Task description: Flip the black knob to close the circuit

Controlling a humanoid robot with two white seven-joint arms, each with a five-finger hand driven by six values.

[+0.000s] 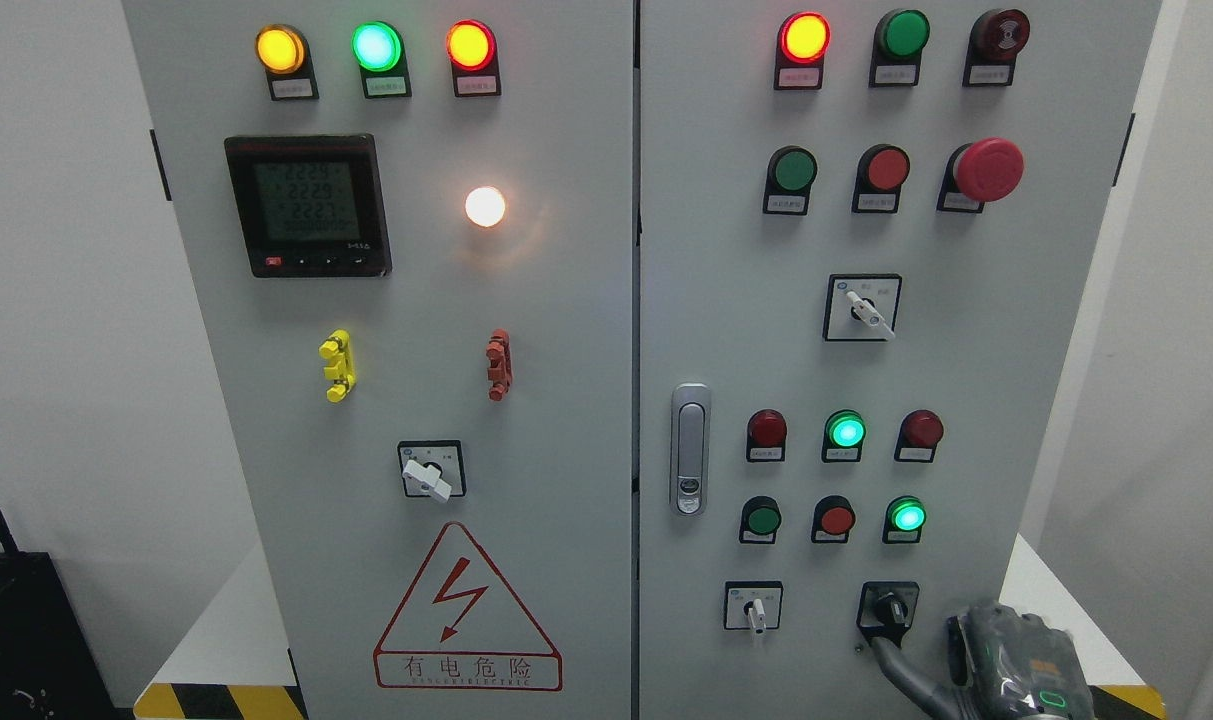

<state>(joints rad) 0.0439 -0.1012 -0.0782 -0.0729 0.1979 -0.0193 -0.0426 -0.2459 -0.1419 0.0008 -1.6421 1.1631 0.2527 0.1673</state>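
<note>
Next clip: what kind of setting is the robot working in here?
Probably an electrical control room or training bay: a grey two-door metal control cabinet carrying lit round indicator lamps, a black digital power meter and a red triangular shock-warning sign. The right hand reaches a finger to the black rotary knob.

right hand (1006, 655) cut off by bottom edge, finger count unclear. Knob (890, 610) just left of it: label unreadable, finger (891, 655) covers its lower edge.
</note>
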